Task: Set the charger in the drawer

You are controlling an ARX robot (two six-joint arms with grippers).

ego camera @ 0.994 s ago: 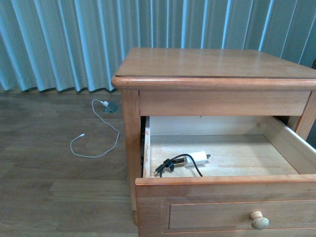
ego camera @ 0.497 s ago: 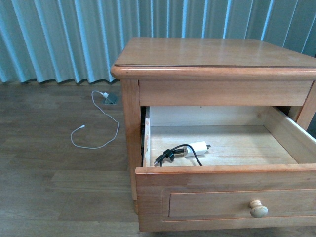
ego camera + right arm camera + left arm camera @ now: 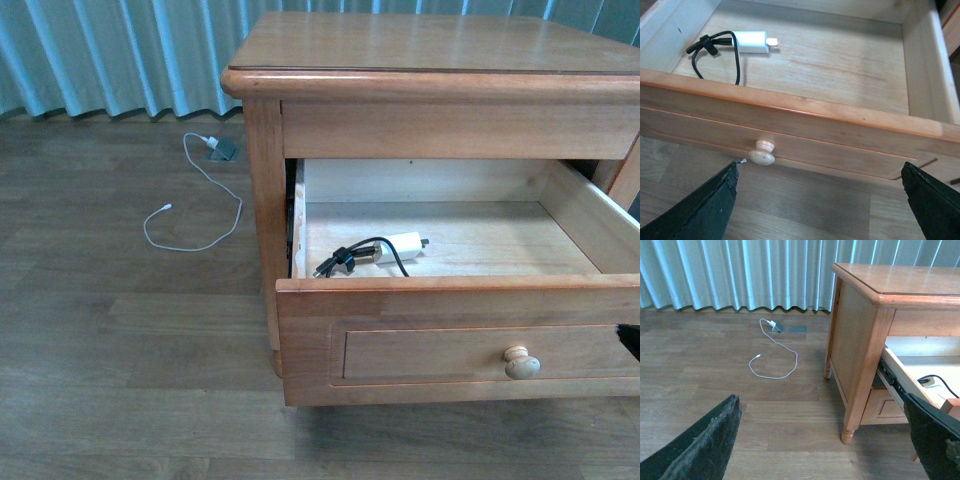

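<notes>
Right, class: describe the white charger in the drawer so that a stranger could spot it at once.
Start at the wooden bedside cabinet and its open upper drawer with one round pale knob. On the pale floor inside, near the front left corner, lies the small white rectangular plug adapter. Its coiled black cable distinguishes it from the thin white cable on the floor.
</notes>
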